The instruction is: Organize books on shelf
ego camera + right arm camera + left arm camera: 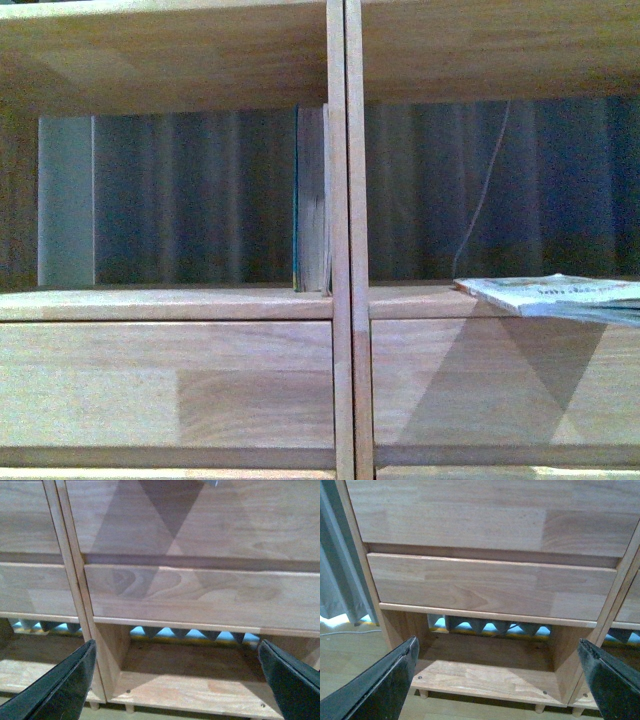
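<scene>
In the front view the light-wood shelf (170, 303) fills the frame, with a central vertical divider (346, 200). A taller book with a teal cover (311, 200) stands upright in the left compartment against the divider. A thin pale paperback (560, 295) lies flat in the right compartment, its corner hanging over the shelf edge. Neither gripper shows in the front view. My left gripper (497, 652) is open and empty, facing the lower drawer fronts (490, 585). My right gripper (177, 652) is open and empty, facing the drawer fronts (200, 595) right of the divider.
Plain drawer fronts (170, 380) sit below both compartments. A grey panel (66, 200) stands at the left compartment's back. A thin cable (485, 190) hangs behind the right compartment. Low open bottom compartments (485, 675) sit above the floor, and a curtain (335, 570) hangs beside the shelf.
</scene>
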You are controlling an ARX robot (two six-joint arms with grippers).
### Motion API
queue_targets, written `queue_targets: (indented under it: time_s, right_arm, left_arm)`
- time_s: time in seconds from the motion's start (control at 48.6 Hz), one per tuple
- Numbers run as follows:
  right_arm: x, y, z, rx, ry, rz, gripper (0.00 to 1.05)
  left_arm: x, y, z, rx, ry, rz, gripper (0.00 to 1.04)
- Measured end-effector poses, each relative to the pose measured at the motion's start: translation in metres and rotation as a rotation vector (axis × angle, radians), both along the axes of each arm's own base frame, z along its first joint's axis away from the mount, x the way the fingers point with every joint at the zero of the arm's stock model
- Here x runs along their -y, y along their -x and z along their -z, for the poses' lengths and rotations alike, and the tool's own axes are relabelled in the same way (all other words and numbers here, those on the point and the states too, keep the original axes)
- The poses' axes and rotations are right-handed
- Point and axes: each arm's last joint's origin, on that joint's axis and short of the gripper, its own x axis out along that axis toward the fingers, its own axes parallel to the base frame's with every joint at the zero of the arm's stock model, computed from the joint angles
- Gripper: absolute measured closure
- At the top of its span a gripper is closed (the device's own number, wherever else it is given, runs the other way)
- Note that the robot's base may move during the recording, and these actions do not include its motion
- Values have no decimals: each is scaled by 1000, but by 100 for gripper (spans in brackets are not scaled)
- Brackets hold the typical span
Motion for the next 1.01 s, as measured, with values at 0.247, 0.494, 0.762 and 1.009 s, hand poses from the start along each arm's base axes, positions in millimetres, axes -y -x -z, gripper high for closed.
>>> queue_targets:
  time_s: [0.247, 0.494, 0.762, 1.009]
  right_arm:
    - [0, 0, 0, 0, 0, 0, 7]
    - [-2, -9, -13, -192, -333, -183, 7]
    - [-23, -57, -87, -70, -781, -236, 7]
    - [-39, -133, -104, -119, -1075, -198, 7]
  left_arm:
    - [0, 0, 0, 0, 0, 0, 7]
    - [0, 0, 0, 0, 0, -1, 7]
    - [0, 0, 0, 0, 0, 0, 7]
    - [0, 0, 0, 0, 0, 0, 7]
